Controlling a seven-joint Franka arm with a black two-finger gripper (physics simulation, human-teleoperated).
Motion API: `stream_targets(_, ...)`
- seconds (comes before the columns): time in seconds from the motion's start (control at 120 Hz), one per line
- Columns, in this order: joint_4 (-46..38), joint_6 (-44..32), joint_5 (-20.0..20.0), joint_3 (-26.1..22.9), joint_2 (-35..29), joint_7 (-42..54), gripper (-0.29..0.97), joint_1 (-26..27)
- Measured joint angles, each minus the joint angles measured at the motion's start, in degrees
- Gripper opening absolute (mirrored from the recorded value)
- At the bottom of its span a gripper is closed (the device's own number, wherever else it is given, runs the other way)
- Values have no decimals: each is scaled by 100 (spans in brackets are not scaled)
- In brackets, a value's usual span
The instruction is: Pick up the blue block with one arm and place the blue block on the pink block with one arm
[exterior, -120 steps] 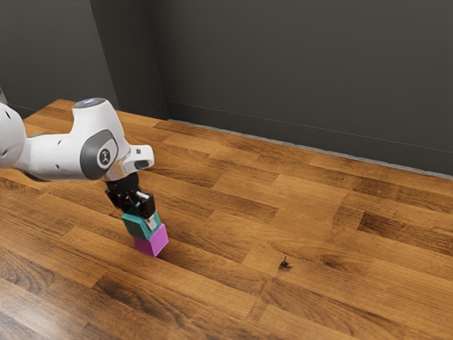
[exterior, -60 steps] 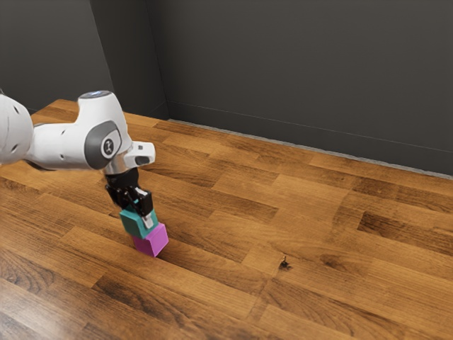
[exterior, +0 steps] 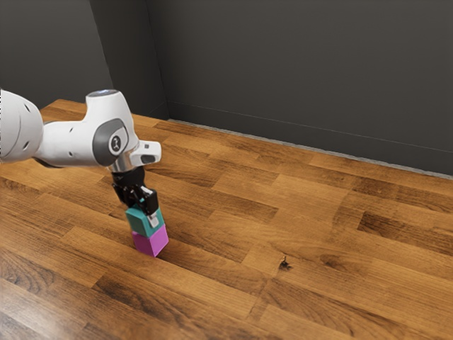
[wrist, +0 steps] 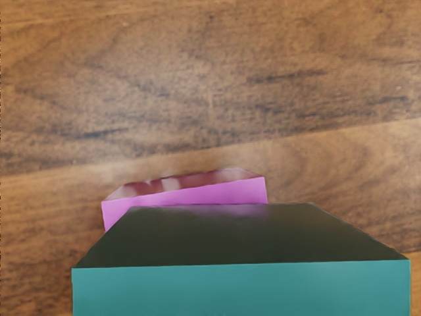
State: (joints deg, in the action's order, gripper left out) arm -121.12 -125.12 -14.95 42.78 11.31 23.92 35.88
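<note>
The blue block point(exterior: 144, 220), teal in colour, is held in my black gripper point(exterior: 144, 210), which is shut on it from above. It sits right over the pink block point(exterior: 151, 241), which rests on the wooden table; the two look to be touching or nearly so. In the wrist view the blue block point(wrist: 240, 263) looms large just under my hand, and a strip of the pink block point(wrist: 187, 197) shows beyond its far edge, so the blue block is slightly offset from it.
The wooden table point(exterior: 318, 212) stretches wide toward the exterior view's right. A small dark mark point(exterior: 284, 263) lies on it right of the blocks. Dark walls point(exterior: 297, 64) stand behind.
My arm has shifted a little toward the exterior view's right, carrying the blue block to sit more squarely over the pink block.
</note>
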Motion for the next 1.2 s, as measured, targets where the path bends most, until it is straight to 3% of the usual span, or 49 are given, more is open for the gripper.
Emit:
stream_targets(0.4, 103, 38, -85, -137, 111, 103, 21, -168)
stream_targets(0.525, 88, 65, -167, -138, 108, 170, 39, -169)
stream_targets(0.717, 87, 114, -281, -134, 108, 320, 54, -175)
stream_targets(0.958, 137, 194, -273, -115, -374, 448, 62, -89)
stream_targets(1.2, 208, 340, -13, -83, -910, 515, 64, -63)
